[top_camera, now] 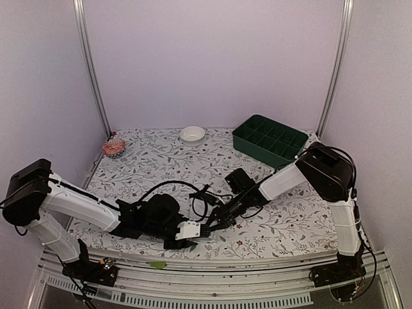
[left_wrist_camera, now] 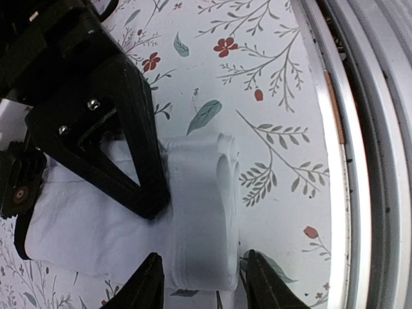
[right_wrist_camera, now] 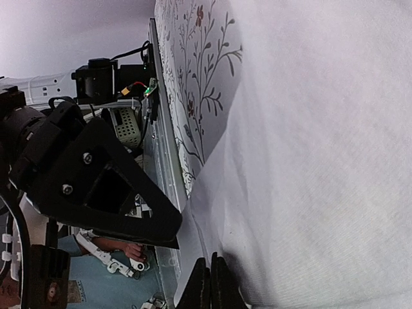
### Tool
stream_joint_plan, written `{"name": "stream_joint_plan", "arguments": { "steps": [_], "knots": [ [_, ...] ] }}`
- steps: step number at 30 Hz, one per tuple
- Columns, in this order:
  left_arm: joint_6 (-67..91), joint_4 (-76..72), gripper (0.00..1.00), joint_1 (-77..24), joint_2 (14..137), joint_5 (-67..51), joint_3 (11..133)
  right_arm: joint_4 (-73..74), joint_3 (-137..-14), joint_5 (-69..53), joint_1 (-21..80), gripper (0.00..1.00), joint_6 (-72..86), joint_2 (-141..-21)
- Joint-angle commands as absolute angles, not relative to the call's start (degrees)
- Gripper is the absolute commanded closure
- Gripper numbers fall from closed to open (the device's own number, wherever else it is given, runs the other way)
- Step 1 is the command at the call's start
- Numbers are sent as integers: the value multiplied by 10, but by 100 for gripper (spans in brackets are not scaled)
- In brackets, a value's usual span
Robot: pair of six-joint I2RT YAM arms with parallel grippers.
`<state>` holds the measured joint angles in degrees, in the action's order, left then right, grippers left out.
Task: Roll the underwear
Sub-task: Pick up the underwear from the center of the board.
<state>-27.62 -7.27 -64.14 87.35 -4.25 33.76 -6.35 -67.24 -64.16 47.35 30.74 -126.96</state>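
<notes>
White underwear [left_wrist_camera: 199,212], partly rolled, lies at the table's [left_wrist_camera: 270,96] front edge, mostly hidden from above by both arms. The left gripper [left_wrist_camera: 203,286] straddles the roll; whether it grips is unclear. The right gripper [right_wrist_camera: 210,283] is closed against the flat cloth. A green tray [top_camera: 270,140] and a bowl [top_camera: 192,134] stand well apart at the back.

Tabletop [top_camera: 161,161]: white cloth with printed leaf-and-flower pattern, red blossoms. Far edge, centre: small white round bowl [top_camera: 192,134]. Far right: green compartment tray [top_camera: 254,149], set at angle. Far left corner: reddish round item [top_camera: 114,147], unidentifiable.
</notes>
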Motion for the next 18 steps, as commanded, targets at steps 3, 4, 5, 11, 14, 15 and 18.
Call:
{"name": "stream_joint_plan", "arguments": {
  "steps": [3, 4, 5, 11, 14, 15, 18],
  "knots": [
    [-361, -103, 57, -663, 927, -35, 356, -45, -643, -613, 471, 96, 291, -1309],
    [-366, -108, 58, -663, 935, -33, 355, -45, -643, -612, 472, 96, 291, -1309],
    [-370, -113, 59, -663, 944, -28, 354, -44, -642, -612, 471, 96, 291, -1309],
    [-370, -92, 83, -664, 991, -10, 379, -39, -631, -596, 472, 95, 278, -1286],
    [-353, -54, 96, -663, 981, -34, 390, -57, -608, -557, 470, 92, 274, -1243],
    [-348, -41, 99, -663, 973, -46, 392, -61, -600, -540, 469, 90, 270, -1224],
    [-331, -3, 100, -664, 952, -83, 398, -77, -560, -467, 462, 76, 253, -1146]
  ]
}}
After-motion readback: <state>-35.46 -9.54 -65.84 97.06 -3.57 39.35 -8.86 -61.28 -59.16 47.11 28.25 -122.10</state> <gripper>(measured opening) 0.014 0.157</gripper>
